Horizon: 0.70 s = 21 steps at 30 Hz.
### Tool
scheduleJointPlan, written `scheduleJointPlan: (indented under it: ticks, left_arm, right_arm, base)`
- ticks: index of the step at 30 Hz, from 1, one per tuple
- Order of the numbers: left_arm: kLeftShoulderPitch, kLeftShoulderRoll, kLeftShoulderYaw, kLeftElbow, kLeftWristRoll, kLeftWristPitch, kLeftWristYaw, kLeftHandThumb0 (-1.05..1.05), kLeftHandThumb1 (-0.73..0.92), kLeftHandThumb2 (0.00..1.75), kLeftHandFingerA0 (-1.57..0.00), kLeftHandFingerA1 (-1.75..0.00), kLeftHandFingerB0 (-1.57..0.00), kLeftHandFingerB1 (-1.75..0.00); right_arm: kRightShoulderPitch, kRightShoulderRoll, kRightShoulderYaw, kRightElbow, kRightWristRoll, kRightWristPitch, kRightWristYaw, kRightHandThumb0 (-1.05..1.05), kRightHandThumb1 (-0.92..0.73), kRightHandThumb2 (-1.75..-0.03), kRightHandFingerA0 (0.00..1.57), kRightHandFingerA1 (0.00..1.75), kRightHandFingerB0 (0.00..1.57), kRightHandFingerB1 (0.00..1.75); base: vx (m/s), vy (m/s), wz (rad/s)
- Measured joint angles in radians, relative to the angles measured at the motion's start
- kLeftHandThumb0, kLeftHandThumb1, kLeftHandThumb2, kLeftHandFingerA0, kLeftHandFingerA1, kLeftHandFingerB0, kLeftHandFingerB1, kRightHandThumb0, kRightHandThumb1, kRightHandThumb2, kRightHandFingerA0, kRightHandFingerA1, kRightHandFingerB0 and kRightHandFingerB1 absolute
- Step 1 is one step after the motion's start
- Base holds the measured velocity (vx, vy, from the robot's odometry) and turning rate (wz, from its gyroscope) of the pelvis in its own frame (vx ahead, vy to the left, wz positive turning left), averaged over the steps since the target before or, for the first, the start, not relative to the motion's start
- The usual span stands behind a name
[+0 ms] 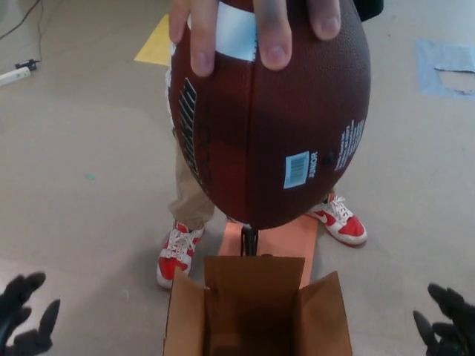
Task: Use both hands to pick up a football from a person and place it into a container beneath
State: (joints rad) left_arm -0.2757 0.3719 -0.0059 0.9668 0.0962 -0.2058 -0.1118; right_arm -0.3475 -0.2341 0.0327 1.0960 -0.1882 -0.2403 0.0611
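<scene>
A person's hand holds the football from above, fingers draped over its upper end, so that the ball hangs nose-down in the middle of the head view. The football is dark brown, with a white panel near the top, white lettering down its sides and a small barcode sticker low on its right face. Its lower tip points toward the cardboard box, which stands open directly beneath it — flaps raised on the left, right and far sides, inside in shadow. The ball is clear of the box, well above its rim.

Behind the box, a person's legs show in tan trousers, with red and white sneakers planted to the left and right of the box's far flap. An orange panel lies on the floor just beyond that flap.

The robot's left hand sits low, well to the left of the box, fingers spread apart and holding nothing. The right hand sits low, well to the right of the box — fingers likewise splayed and empty. Neither hand touches the football or the box.
</scene>
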Motion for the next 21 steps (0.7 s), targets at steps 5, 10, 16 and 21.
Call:
scheduleJointPlan:
  ticks: [5, 10, 16, 21]
  left_arm:
    - [-0.009, 0.012, 0.011, 0.028, -0.001, -0.044, -0.011, -0.79, 0.78, 1.00, 0.00, -0.15, 0.00, -0.08]
    - [-0.005, 0.012, 0.045, 0.008, -0.015, -0.075, -0.024, -0.78, 0.92, 0.75, 0.00, 0.00, 0.00, 0.00]
    - [0.027, 0.001, 0.093, -0.169, -0.050, -0.095, -0.043, -1.05, 0.91, 1.21, 0.00, -0.05, 0.00, 0.00]
    - [0.071, -0.022, 0.104, -0.355, -0.072, -0.096, -0.051, -0.88, 0.92, 0.94, 0.00, 0.00, 0.00, 0.00]
  right_arm:
    - [-0.013, -0.004, -0.005, 0.037, 0.001, -0.068, -0.001, -0.92, -0.75, -0.91, 0.12, 0.34, 0.00, 0.03]
    - [-0.012, 0.003, -0.058, 0.024, 0.025, -0.138, 0.000, -1.01, -0.89, -1.20, 0.11, 0.18, 0.00, 0.00]
    - [0.015, 0.041, -0.129, -0.160, 0.088, -0.189, 0.027, -0.96, -0.84, -1.21, 0.04, 0.07, 0.00, 0.08]
    - [0.060, 0.061, -0.133, -0.342, 0.116, -0.195, 0.041, -1.02, -0.85, -1.22, 0.00, 0.00, 0.00, 0.04]
  base:
    - [0.00, 0.000, 0.00]
    - [0.00, 0.000, 0.00]
    - [0.00, 0.000, 0.00]
    - [0.00, 0.000, 0.00]
